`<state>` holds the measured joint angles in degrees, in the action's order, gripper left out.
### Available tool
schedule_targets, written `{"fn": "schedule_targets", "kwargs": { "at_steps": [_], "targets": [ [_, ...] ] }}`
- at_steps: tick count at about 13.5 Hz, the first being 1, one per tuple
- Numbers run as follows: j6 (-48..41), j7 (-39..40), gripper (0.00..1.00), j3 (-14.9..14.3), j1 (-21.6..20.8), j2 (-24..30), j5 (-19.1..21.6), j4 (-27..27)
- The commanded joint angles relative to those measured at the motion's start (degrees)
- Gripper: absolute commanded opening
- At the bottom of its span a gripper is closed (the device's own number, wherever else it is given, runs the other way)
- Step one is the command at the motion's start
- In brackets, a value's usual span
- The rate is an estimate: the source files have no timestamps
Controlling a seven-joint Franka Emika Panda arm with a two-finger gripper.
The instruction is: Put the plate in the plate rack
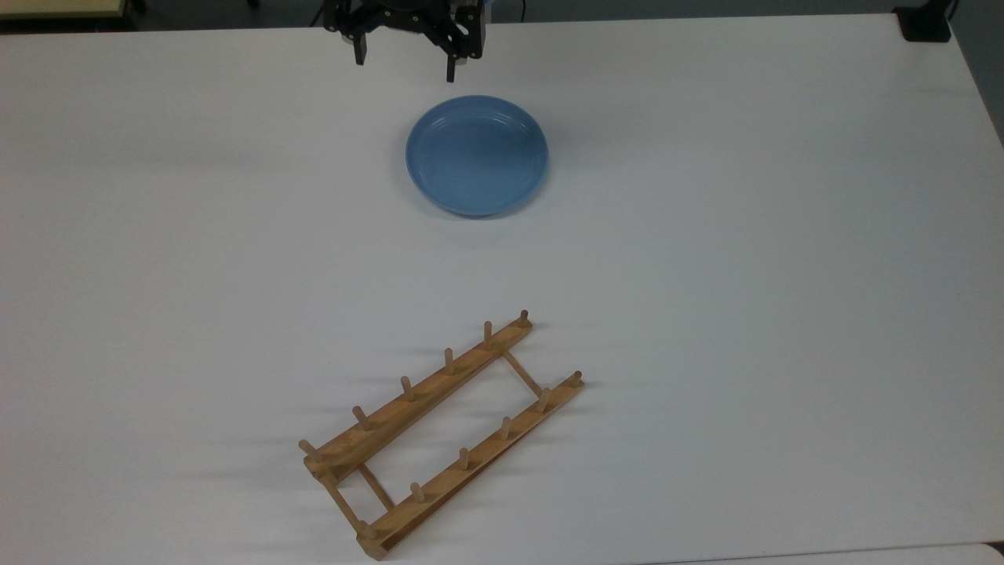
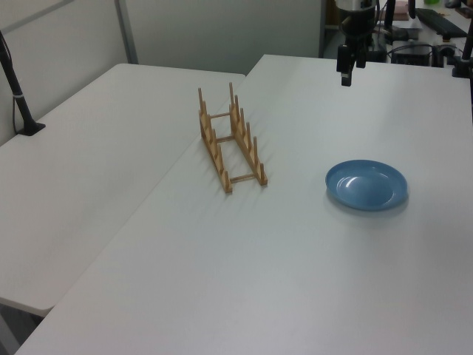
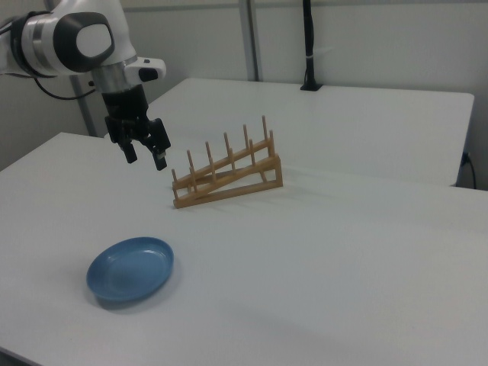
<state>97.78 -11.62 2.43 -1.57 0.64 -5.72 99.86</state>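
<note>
Plate: the plate [image 1: 477, 154] is lying flat and right side up on the white counter [image 1: 745, 259], in the upper middle of the top view — in the right view [image 3: 130, 268] it is sitting near the counter's lower left edge, and in the left view [image 2: 366, 184] it is resting to the right of the rack.

Plate rack: the plate rack [image 1: 441, 430] is standing on the counter well apart from the plate, lying diagonally in the top view's lower middle; its pegs are pointing up and nothing is sitting between them. In the left view [image 2: 228, 146] and the right view [image 3: 227, 173] it is standing bare as well.

Gripper: the gripper [image 1: 405, 66] is hanging in the air at the top view's upper edge, just beyond the plate's far rim and a little toward the top view's left. In the right view [image 3: 145, 156] it is hovering above the counter, pointing down — clear of the plate.

Fingers: the two fingers [image 1: 451, 69] are standing spread wide apart, gripping nothing.

Second counter: another white counter [image 2: 89, 170] is adjoining on the left view's left.
</note>
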Motion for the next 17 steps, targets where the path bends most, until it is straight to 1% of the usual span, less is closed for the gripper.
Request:
{"fn": "schedule_targets", "kwargs": {
  "at_steps": [1,4,5,7,8,9,11,12,14,17],
  "targets": [
    [-0.14,9.27,1.00,-0.32,0.08,-0.54,0.80,1.22],
    [-0.22,21.69,1.00,-0.32,0.78,-2.39,0.79,1.66],
    [-0.22,26.86,1.00,-0.23,1.13,-3.88,0.79,1.83],
    [-0.14,33.12,1.00,-0.32,1.13,-5.99,0.71,2.53],
    [0.21,35.94,1.00,-0.23,1.13,-7.05,0.53,3.41],
    [3.70,38.66,1.00,-0.23,1.13,-8.19,0.53,6.20],
    [10.90,39.30,0.92,-0.15,0.96,-8.37,-0.26,11.83],
    [13.37,39.56,0.88,-0.06,0.87,-9.16,-1.13,13.77],
    [14.63,39.57,0.77,0.03,0.87,-11.70,-3.15,14.32],
    [15.68,39.57,0.56,0.03,0.70,-14.08,-3.86,13.96]
  ]
}}
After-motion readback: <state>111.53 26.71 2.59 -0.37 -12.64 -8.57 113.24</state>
